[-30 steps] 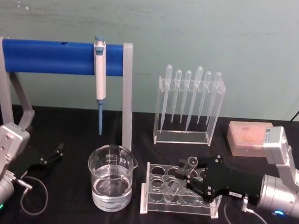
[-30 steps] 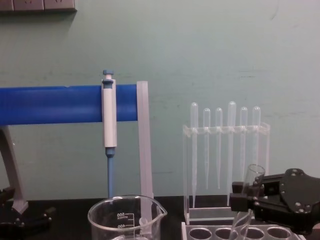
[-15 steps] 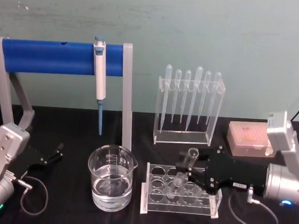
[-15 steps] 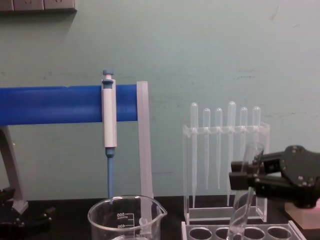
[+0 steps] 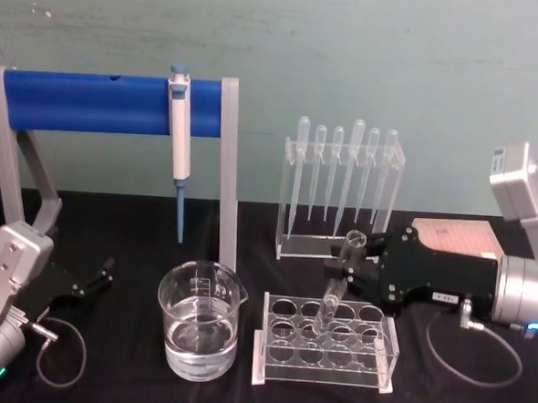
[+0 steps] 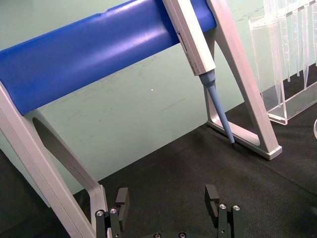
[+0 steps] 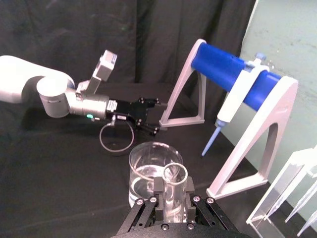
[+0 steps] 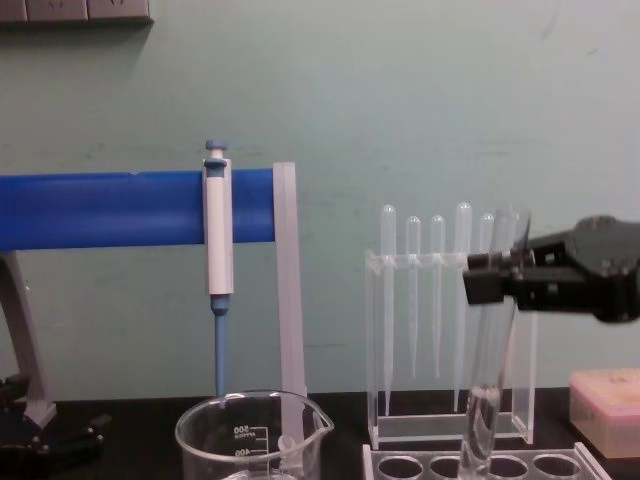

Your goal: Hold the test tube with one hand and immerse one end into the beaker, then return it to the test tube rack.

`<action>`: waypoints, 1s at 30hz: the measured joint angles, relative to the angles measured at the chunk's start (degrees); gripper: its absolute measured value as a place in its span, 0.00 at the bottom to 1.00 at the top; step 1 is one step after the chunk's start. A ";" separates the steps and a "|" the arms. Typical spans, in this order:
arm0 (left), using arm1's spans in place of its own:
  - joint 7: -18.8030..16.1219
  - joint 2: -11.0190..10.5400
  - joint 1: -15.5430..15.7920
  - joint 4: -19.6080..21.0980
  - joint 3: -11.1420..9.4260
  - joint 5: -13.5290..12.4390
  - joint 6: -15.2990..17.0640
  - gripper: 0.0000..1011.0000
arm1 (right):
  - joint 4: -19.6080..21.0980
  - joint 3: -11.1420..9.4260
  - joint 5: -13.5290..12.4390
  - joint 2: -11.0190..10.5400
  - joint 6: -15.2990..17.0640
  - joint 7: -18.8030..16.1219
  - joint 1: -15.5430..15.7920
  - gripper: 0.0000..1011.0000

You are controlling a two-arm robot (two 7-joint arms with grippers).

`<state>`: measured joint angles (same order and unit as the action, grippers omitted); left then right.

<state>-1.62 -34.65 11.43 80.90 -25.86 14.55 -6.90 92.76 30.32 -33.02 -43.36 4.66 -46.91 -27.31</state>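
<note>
The right end effector (image 5: 347,266) grips the tilted test tube (image 5: 333,297) near its rim over the rack (image 5: 322,376), beside the beaker (image 5: 199,330); the left end effector (image 5: 95,275) rests open on the table (image 5: 138,248)

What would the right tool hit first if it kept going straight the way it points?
Likely the beaker, dead ahead beyond the held test tube. The right tool seems higher than its rim, so it might pass over; depth is unclear.
</note>
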 joint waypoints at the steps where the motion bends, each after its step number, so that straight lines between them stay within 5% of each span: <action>1: 0.00 0.00 0.00 0.00 0.00 0.00 0.00 0.99 | 0.26 0.00 -0.22 -0.09 0.44 0.06 -0.26 0.22; 12: 0.00 0.00 0.00 0.00 0.00 0.00 0.00 0.99 | 2.61 1.76 -1.54 1.07 5.47 0.29 -6.32 0.22; 22: 0.00 0.00 0.00 0.00 0.00 0.00 0.00 0.99 | 0.99 6.59 -1.17 7.09 8.49 -0.16 -14.10 0.22; 30: 0.00 0.00 0.00 0.00 0.00 0.00 0.00 0.99 | -4.15 10.21 -0.74 11.76 7.47 -1.02 -17.38 0.22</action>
<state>-1.62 -34.65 11.43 80.90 -25.86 14.55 -6.90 88.61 40.54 -33.75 -31.60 12.13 -47.93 -44.69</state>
